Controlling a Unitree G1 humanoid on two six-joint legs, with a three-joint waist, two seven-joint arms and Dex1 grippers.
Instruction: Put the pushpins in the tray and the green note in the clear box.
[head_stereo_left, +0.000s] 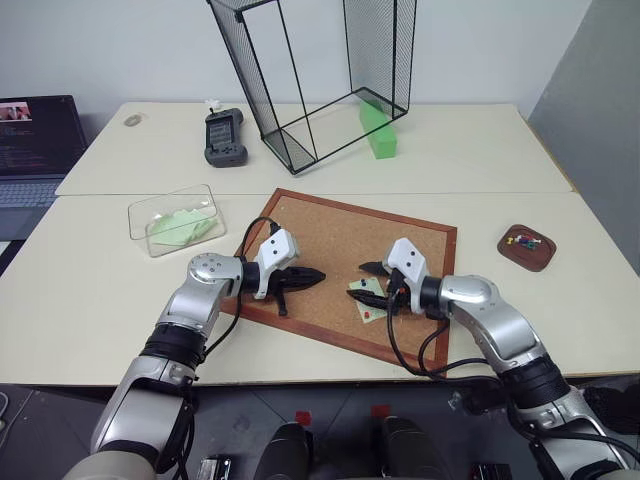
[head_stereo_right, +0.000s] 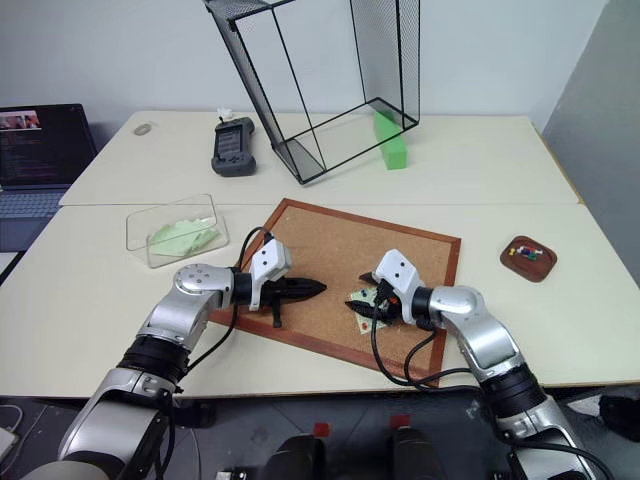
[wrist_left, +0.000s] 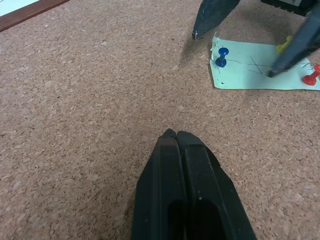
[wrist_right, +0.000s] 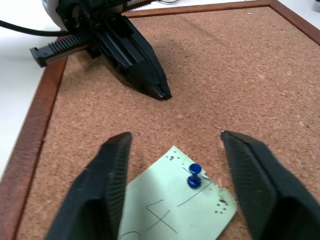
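The green note (wrist_left: 260, 70) lies on the corkboard (head_stereo_left: 320, 240), pinned by a blue pushpin (wrist_left: 221, 56) and a red pushpin (wrist_left: 311, 76), with a yellow pin (wrist_left: 285, 45) at its far edge. My right gripper (wrist_right: 175, 134) is open, its fingers (wrist_right: 115, 165) straddling the note's corner and the blue pushpin (wrist_right: 194, 175). Pointing at the note from a short way off over bare cork, my left gripper (wrist_left: 172, 132) is shut and holds nothing. At the table's right stands the brown tray (head_stereo_left: 527, 247). The clear box (head_stereo_left: 175, 220) is on the left.
A tall black wire-mesh basket (head_stereo_left: 320, 70) stands tilted behind the corkboard, with a bright green block (head_stereo_left: 378, 130) inside it. A black handheld device (head_stereo_left: 224, 138) and a laptop (head_stereo_left: 35, 140) are at the back left. Pale green slips lie in the clear box, coloured pins in the tray.
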